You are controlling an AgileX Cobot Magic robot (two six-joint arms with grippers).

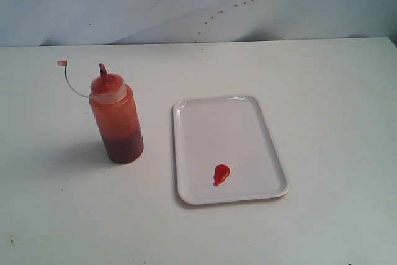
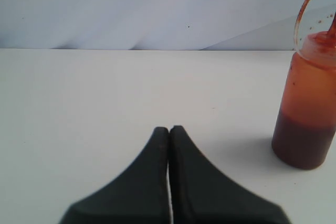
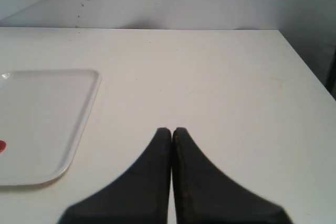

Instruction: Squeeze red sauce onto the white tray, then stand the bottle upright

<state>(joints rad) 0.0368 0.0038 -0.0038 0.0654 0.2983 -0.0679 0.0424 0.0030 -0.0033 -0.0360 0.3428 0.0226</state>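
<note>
The bottle (image 1: 116, 118) stands upright on the table, left of the white tray (image 1: 211, 122); its small cap (image 1: 62, 63) hangs out on a thin tether. A teardrop blob of red sauce (image 1: 221, 174) lies near the tray's front edge. Neither arm shows in the exterior view. In the left wrist view my left gripper (image 2: 169, 128) is shut and empty, well apart from the bottle (image 2: 307, 103). My right gripper (image 3: 171, 129) is likewise shut on nothing, beside the tray (image 3: 47, 114), where a sliver of the sauce (image 3: 2, 146) shows at the frame's edge.
The white table (image 1: 322, 91) runs back to a pale wall (image 1: 124, 4) that carries a trail of small red spatter dots (image 1: 217, 13). The table's side edge (image 3: 307, 61) shows in the right wrist view.
</note>
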